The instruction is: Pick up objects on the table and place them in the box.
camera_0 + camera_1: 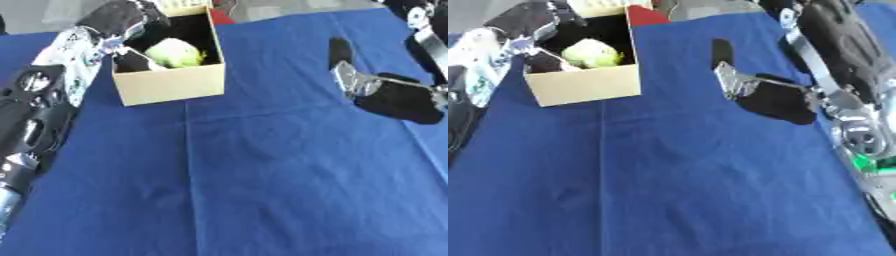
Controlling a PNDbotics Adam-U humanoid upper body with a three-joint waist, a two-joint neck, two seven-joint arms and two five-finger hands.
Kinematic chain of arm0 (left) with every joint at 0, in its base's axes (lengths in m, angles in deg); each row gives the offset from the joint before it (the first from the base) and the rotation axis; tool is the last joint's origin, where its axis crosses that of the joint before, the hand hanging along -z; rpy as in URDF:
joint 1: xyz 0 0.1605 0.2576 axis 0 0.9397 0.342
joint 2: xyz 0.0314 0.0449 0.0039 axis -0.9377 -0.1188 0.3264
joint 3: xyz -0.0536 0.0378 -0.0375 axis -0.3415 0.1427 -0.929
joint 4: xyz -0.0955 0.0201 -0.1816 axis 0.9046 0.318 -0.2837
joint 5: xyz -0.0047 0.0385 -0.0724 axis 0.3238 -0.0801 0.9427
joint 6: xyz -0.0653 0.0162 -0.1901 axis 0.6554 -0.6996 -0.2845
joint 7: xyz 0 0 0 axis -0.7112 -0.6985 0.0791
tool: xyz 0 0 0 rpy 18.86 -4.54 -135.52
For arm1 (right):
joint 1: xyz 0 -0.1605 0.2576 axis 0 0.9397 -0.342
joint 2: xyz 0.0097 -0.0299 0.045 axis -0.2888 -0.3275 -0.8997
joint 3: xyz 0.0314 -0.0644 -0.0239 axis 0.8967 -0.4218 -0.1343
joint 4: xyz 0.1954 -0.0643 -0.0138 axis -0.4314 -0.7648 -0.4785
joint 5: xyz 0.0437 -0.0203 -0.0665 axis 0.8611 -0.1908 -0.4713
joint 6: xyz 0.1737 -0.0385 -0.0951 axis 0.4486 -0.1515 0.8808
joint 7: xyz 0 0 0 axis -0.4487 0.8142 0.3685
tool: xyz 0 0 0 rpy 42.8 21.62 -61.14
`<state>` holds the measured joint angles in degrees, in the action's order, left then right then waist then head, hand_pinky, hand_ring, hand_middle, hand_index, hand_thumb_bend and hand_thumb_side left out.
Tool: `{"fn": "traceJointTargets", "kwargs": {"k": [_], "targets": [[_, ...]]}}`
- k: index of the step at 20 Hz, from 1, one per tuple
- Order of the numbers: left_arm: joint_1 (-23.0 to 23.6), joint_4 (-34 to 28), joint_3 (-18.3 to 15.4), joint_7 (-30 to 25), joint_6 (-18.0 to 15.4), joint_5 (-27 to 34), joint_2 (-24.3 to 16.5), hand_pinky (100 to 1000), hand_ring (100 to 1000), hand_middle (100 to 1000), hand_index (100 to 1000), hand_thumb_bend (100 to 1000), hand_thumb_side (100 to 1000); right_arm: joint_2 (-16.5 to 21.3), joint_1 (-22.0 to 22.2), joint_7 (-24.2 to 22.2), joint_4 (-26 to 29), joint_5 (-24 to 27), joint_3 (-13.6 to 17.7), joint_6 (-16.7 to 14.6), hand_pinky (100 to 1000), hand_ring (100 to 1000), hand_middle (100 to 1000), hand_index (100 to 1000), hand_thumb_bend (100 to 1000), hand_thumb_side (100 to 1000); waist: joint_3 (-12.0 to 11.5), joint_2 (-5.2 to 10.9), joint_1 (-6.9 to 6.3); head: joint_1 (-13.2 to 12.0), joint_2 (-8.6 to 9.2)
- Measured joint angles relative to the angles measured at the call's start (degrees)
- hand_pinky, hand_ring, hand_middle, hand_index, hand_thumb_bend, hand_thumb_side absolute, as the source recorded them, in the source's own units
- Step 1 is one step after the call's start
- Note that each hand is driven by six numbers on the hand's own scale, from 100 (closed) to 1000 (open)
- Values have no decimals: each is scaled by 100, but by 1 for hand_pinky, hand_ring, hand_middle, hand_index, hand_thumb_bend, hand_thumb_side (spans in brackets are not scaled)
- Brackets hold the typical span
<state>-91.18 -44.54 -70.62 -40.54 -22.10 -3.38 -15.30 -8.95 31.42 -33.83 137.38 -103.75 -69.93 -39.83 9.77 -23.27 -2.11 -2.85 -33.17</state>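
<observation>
Bench [262, 190] under blue cloth, creased down middle. Cardboard box [171, 82] at far left of bench, top open, dark inside. Left hand [122, 20] at box's far-left rim, fingers hidden behind box edge, cannot tell spread or hold. Right hand [772, 100] low over cloth right of box, fingers relaxed, holding nothing. Pale green round object [175, 52] inside box.

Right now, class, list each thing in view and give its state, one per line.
box: open, upright on the cloth
green object: inside the box
left hand: at the box's rim, fingers unclear
right hand: open, holding nothing
blue cloth: spread, creased
</observation>
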Motion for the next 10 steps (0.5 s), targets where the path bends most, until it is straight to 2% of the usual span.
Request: {"fn": "traceJointTargets", "kwargs": {"k": [5,10], "targets": [[-7,-229,-81,217,86,61,2,571,735,710,824,595,534,-2,1,-5,0,0,-1,1,934,826,768,854,100,595,-8,3,0,12,-15],[96,-957,-137,378,209,472,-26,570,730,707,821,574,562,-1,3,-59,0,-2,-17,11,935,828,770,853,100,591,-110,93,5,112,-126]]}}
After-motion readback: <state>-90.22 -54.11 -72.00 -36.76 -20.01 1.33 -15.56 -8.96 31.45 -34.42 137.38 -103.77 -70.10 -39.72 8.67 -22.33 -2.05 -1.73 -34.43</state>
